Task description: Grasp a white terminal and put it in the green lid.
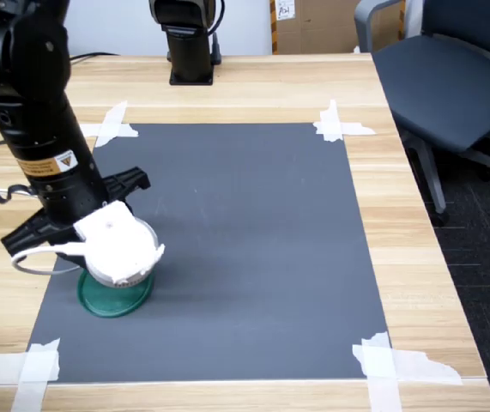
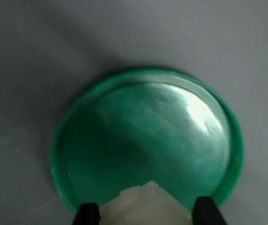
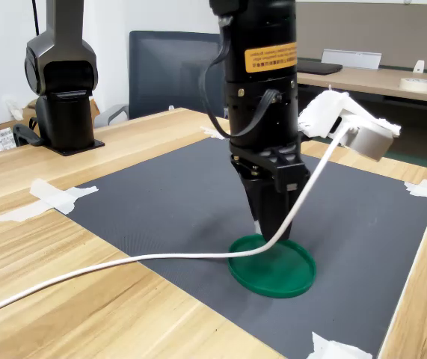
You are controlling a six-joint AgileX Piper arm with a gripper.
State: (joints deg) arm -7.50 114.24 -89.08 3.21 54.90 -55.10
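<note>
The first exterior view looks down steeply from high over the worktop [image 1: 253, 86], taking in the whole dark mat [image 1: 245, 240] with the green lid [image 1: 111, 300] near seven o'clock. The second exterior view sits raised above the worktop, looking down at a slant across the mat, with the lid close at five o'clock. The wrist view stares straight down from very close, the lid nearly filling it. All three share the lid and surrounding mat.
</note>
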